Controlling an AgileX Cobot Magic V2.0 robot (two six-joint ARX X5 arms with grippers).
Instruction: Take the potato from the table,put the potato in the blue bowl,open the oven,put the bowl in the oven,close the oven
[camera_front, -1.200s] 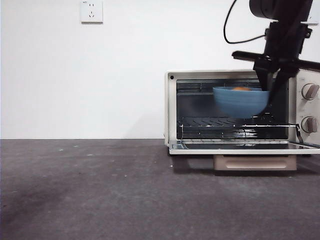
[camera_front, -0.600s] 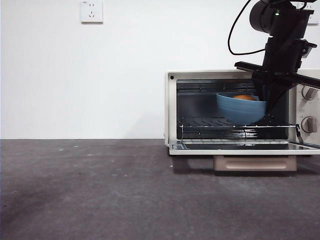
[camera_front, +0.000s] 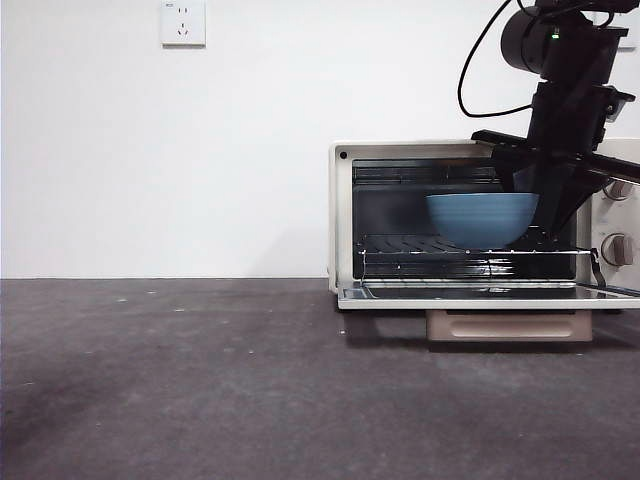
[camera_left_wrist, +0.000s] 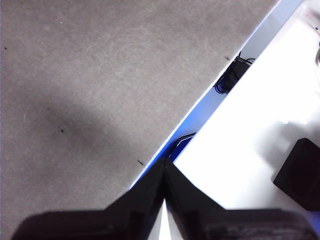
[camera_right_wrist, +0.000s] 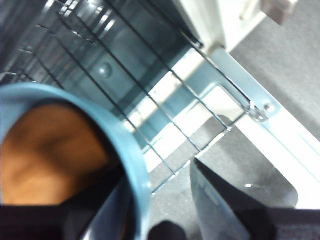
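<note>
The blue bowl (camera_front: 480, 218) stands level on the wire rack (camera_front: 400, 250) inside the open oven (camera_front: 341, 215). In the right wrist view the orange-brown potato (camera_right_wrist: 50, 155) lies inside the bowl (camera_right_wrist: 127, 150); from the front the bowl's wall hides it. My right gripper (camera_right_wrist: 157, 172) is open and straddles the bowl's rim, one jaw inside and the other standing clear outside. From the front it (camera_front: 545, 200) reaches down at the bowl's right side. My left gripper (camera_left_wrist: 164, 167) is shut and holds nothing, over the table's edge (camera_left_wrist: 190, 120).
The oven door (camera_front: 480, 295) lies folded down flat toward the front, with its beige handle (camera_front: 510, 325) below. Two knobs (camera_front: 620, 248) sit on the oven's right panel. The grey table (camera_front: 200, 380) stretches left of the oven. A wall socket (camera_front: 183, 22) is high on the wall.
The bowl went from held high and tilted to level on the rack, deeper inside the oven. The right arm came down with it.
</note>
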